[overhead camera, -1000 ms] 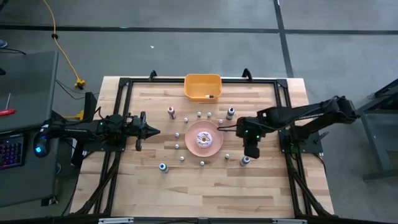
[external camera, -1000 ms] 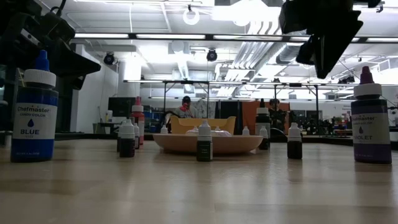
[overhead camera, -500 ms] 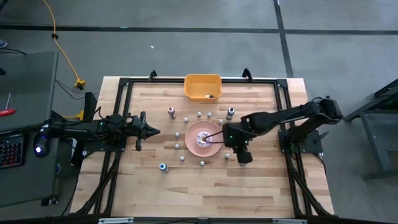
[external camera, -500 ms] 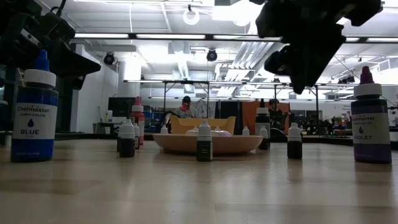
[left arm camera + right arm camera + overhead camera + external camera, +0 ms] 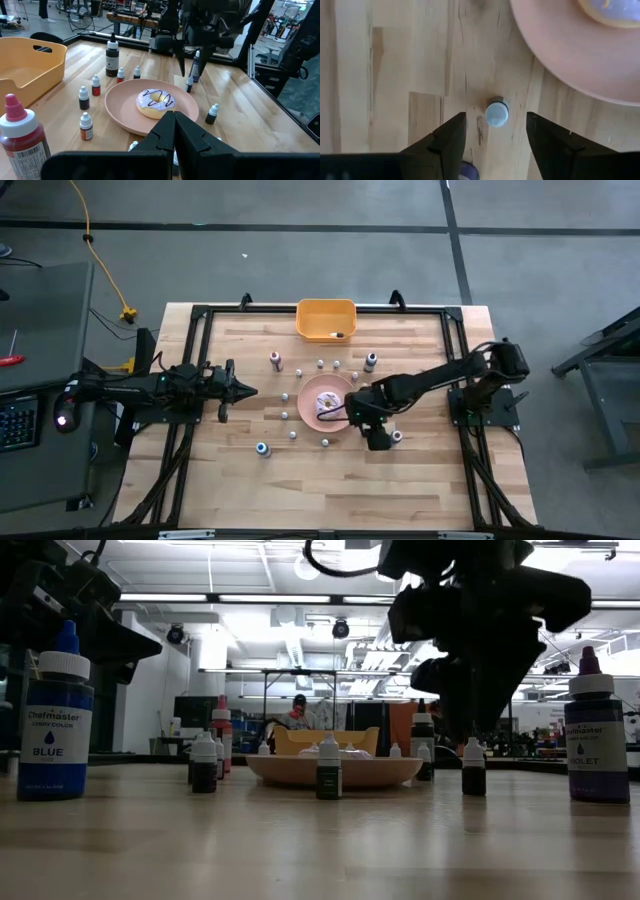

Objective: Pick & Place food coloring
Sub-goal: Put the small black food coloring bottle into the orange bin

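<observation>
Hovering right gripper point(image 5: 495, 132), fingers spread, nothing held, directly above a small white-capped bottle point(image 5: 496, 113) standing upright on the table point(image 5: 420, 480), just beside the pink plate point(image 5: 340, 420), lower right of the plate in the high view. Bottle's long axis is vertical and it sits centred between the fingers, so I'd judge a straight descent and close is next. Right arm is far nearer; left gripper point(image 5: 240, 390) waits clenched at the left side. Count from the high view: about a dozen bottles, one plate, one orange bin point(image 5: 325, 320).
</observation>
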